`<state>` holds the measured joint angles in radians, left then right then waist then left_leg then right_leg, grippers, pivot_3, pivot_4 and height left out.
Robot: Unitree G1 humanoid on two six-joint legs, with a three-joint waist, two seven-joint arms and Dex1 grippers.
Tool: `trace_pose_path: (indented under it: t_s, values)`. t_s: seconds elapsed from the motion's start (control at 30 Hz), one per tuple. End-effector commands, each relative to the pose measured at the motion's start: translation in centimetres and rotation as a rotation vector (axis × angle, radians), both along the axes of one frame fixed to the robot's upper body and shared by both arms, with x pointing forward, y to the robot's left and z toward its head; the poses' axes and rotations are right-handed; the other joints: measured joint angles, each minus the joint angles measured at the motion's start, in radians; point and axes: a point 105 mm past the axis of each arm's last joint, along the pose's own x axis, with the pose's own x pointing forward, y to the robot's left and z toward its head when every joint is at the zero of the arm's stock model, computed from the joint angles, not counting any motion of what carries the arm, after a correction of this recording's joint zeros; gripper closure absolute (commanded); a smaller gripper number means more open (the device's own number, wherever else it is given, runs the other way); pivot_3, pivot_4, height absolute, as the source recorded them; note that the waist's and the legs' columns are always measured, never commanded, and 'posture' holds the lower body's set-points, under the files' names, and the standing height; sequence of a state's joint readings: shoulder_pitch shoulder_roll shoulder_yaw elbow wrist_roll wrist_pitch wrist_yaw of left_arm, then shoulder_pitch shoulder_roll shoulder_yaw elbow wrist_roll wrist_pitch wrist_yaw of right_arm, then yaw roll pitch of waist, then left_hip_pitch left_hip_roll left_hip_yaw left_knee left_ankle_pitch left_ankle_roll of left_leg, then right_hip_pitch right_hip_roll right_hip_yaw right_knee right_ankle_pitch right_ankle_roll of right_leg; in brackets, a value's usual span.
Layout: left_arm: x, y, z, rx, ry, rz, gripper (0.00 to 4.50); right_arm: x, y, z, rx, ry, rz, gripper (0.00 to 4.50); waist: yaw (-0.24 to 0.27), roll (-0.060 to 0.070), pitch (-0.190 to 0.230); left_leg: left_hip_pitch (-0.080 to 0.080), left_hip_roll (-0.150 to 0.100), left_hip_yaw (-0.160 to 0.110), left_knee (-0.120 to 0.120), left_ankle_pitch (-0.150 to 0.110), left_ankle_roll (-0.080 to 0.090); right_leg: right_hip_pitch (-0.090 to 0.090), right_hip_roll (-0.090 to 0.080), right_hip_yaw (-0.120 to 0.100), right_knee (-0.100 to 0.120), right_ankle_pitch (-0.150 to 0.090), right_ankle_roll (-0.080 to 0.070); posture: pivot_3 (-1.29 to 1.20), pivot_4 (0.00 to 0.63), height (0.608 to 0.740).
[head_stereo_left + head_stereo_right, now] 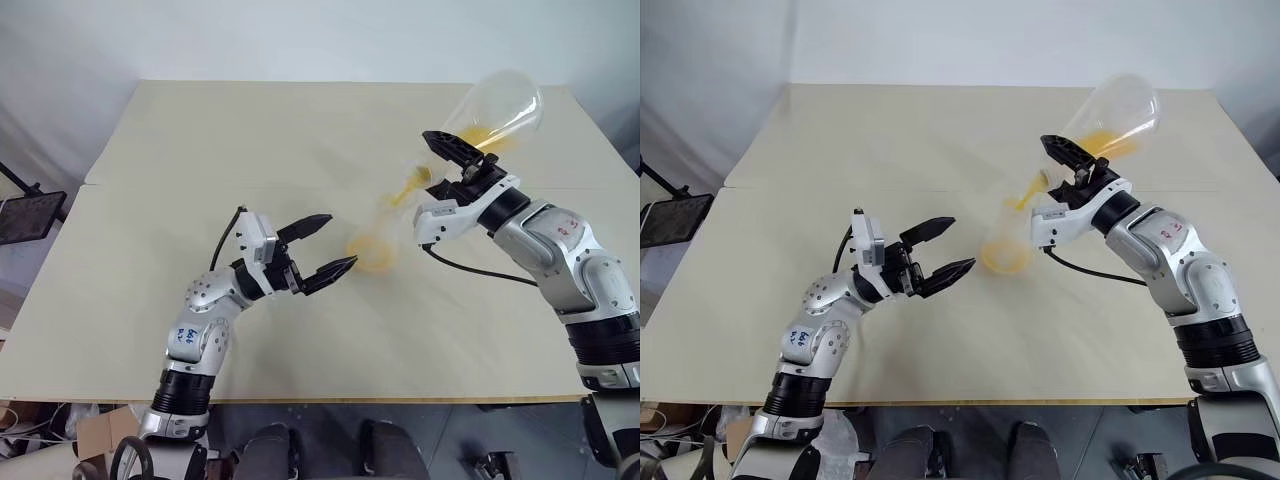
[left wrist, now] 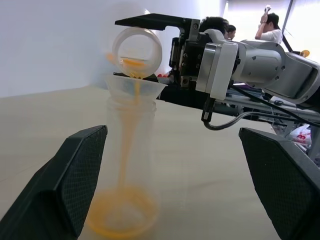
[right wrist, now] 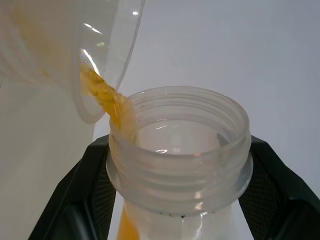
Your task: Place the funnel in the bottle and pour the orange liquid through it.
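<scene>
The bottle [image 2: 127, 170] stands upright on the table, clear and colourless, wide at the base and tapering to a threaded round neck. The funnel [image 2: 135, 89], small and nearly transparent, sits in that neck with its cone upward. The orange liquid [image 2: 131, 145] runs as a thin yellow-orange stream from the lip of a tilted clear vessel above, down through the funnel, and gathers as a shallow ring at the bottle's bottom.

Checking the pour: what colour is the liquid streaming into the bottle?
Bright yellow-orange liquid, clearest in the left wrist view.
</scene>
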<state>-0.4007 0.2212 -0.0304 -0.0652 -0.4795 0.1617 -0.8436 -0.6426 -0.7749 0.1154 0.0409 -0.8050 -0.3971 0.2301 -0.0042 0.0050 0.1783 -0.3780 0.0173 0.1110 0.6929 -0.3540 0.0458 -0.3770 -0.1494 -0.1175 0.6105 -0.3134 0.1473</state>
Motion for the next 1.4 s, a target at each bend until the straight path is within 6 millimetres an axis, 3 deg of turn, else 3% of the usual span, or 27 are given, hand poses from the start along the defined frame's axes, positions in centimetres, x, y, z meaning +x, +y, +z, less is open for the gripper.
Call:
trace_pose_path:
  t_s: [0.03,1.4]
  values:
    - [-0.67,-0.34,0.77,-0.007,-0.046,-0.017,0.00,-0.64,0.42,1.86,-0.015,-0.076,0.028,1.67,0.000,0.000,0.000,0.000,0.000,0.000,0.000,0.000,0.000,0.000,0.000,0.000,0.000,0.000,0.000,0.00,0.150,0.740]
    - [-0.32,-0.01,0.97,-0.040,-0.073,0.021,0.00,-1.04,0.32,2.31,-0.052,-0.120,0.040,1.67,0.001,0.000,0.000,0.000,0.000,0.000,0.000,0.000,0.000,0.000,0.000,0.000,0.000,0.000,0.000,0.00,0.150,0.740]
